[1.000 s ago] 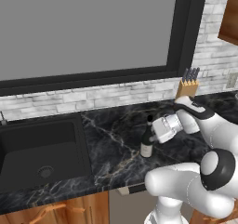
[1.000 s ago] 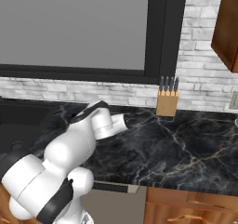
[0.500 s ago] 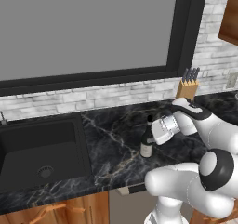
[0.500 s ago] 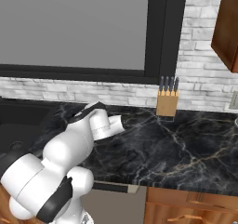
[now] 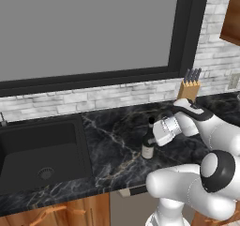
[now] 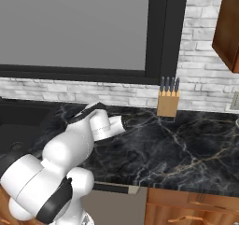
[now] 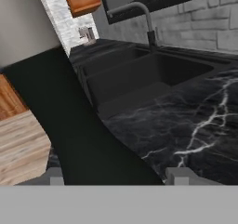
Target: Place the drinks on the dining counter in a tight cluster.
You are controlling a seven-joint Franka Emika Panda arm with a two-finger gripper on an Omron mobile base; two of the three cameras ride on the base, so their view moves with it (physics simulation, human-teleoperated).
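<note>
One of the drinks, a slim dark wine bottle (image 5: 148,148) with a white label, stands upright on the black marble wall counter (image 5: 117,131) to the right of the sink. My gripper (image 5: 153,137) reaches it from the right at shoulder height. In the hand view the dark bottle (image 7: 88,139) fills the whole gap between the fingertips (image 7: 179,174), and the gripper (image 7: 116,175) is shut on it. The bottle still rests on the counter. The dining counter is out of view.
A black sink (image 5: 42,154) is sunk into the counter left of the bottle, with its faucet (image 7: 139,14) behind it. A wooden knife block (image 5: 189,90) stands against the brick wall at the back right. A dark-framed window runs above the counter.
The jaws have closed in onto the wine bottle. The hand has edged slightly toward it. The bottle has not moved.
</note>
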